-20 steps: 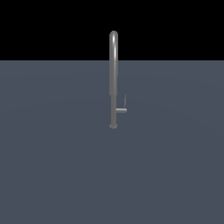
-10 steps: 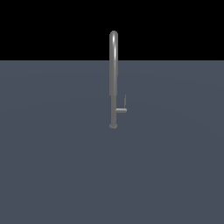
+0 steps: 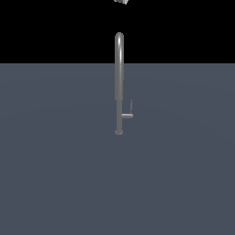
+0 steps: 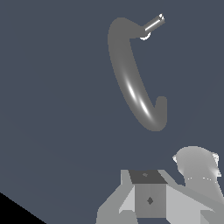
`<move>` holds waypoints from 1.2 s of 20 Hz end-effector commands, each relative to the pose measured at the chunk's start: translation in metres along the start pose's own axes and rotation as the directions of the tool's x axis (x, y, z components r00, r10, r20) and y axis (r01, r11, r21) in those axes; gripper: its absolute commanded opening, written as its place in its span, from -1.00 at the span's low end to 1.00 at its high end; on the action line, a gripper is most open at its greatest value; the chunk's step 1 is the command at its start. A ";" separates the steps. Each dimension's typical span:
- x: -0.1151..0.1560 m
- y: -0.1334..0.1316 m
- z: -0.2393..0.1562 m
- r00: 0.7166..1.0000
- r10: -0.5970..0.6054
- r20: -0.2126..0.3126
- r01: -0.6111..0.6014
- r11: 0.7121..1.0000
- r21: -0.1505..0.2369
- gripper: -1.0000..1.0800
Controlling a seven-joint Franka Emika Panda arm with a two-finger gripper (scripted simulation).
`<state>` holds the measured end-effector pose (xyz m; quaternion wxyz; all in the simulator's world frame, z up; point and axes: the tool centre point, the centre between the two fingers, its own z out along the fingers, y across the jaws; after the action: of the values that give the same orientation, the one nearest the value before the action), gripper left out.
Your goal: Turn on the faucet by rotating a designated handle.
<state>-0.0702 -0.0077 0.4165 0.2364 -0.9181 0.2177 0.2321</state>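
Note:
The faucet (image 3: 119, 82) is a tall slim grey pipe with an arched top, standing upright on a small round base in the middle of the grey floor. The handle (image 3: 127, 116) is a short stub low on the pipe, pointing to the exterior view's right, with a thin lever standing up at its end. In the wrist view the faucet (image 4: 131, 85) is seen from above, with the handle (image 4: 153, 24) beyond it. Only a small grey bit of my gripper (image 3: 121, 1) shows, high above the arch. Its grey body (image 4: 148, 199) fills the wrist view's edge; the fingertips are visible.
A flat dark grey floor (image 3: 55, 174) spreads all around the faucet, with a black background behind it. No other objects show.
A small grey part of my gripper has come into the exterior view at the top edge, above the faucet's arch. The faucet and handle have not moved.

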 end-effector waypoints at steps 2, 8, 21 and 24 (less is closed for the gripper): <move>0.024 0.000 0.002 0.997 0.055 0.054 -0.058 0.997 0.056 -1.00; 0.066 0.002 0.009 0.977 0.143 0.156 -0.166 0.975 0.145 -1.00; 0.161 0.020 0.043 0.853 0.298 0.428 -0.447 0.840 0.306 -1.00; 0.185 0.027 0.057 0.803 0.323 0.502 -0.523 0.786 0.331 -1.00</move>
<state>0.0394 -0.0498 0.2782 0.4132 -0.7111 0.4023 0.4022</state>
